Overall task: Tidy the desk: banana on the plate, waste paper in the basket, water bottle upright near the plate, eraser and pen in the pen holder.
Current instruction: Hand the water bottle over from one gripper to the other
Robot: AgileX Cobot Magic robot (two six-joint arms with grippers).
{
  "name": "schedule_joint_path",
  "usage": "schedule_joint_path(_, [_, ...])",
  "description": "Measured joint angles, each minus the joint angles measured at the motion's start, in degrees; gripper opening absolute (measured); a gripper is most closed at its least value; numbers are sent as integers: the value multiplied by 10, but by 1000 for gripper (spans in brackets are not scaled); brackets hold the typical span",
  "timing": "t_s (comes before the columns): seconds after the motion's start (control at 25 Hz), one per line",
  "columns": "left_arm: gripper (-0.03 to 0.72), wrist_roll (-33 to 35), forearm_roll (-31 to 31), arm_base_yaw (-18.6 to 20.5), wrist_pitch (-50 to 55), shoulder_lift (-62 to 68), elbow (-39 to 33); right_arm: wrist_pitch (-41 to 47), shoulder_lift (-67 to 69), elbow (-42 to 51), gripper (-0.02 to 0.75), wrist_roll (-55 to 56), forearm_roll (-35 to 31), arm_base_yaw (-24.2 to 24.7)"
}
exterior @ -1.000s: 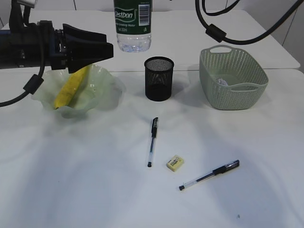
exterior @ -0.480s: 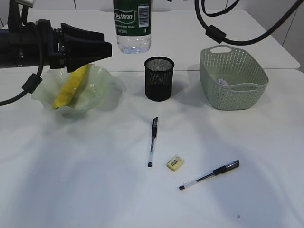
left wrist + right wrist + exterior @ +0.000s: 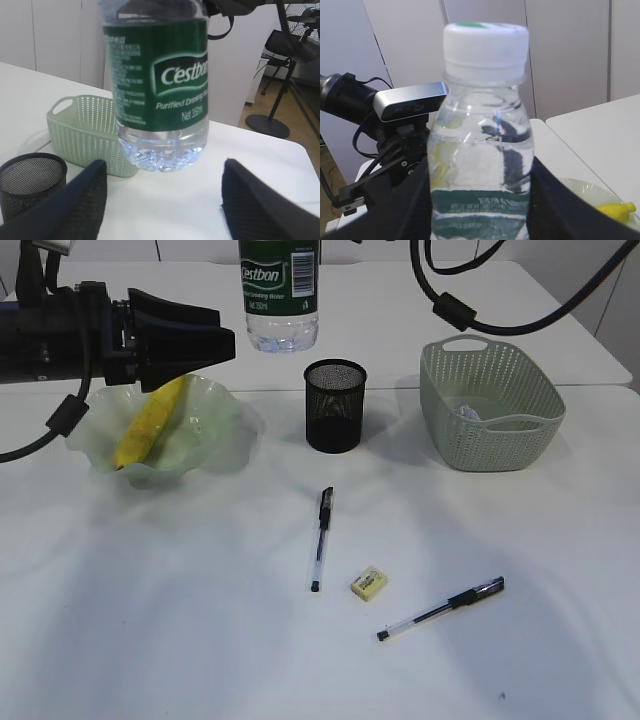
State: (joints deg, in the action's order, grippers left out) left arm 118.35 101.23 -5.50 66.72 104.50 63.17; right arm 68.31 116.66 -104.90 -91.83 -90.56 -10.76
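The water bottle (image 3: 280, 290), clear with a green label, hangs upright in the air at the top middle. My right gripper (image 3: 481, 200) is shut on it; it also shows in the right wrist view (image 3: 482, 150). My left gripper (image 3: 230, 338) is open and empty, just left of the bottle and above the plate; the left wrist view shows the bottle (image 3: 157, 85) ahead of the open jaws (image 3: 162, 175). The banana (image 3: 148, 425) lies on the pale green plate (image 3: 215, 435). Crumpled paper (image 3: 468, 412) lies in the green basket (image 3: 540, 420). Two pens (image 3: 321, 535) (image 3: 445, 607) and a yellow eraser (image 3: 368, 583) lie on the table. The black mesh pen holder (image 3: 334, 405) stands in the middle.
A second white table runs behind the desk. Black cables (image 3: 450, 305) hang from above at the top right, over the basket. The left arm body (image 3: 60, 340) hovers over the plate's far left edge.
The left gripper and the bottle have stayed where they were. Nothing on the desk has moved.
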Motion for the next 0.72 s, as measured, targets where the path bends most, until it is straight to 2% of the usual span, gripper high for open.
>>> schedule_joint_path(0.4, [497, 0, 0, 0, 0, 0, 0, 0, 0, 0, 359, 0, 0, 0])
schedule_joint_path(0.72, [556, 0, 0, 0, -9, 0, 9, 0, 0, 0, 359, 0, 0, 0])
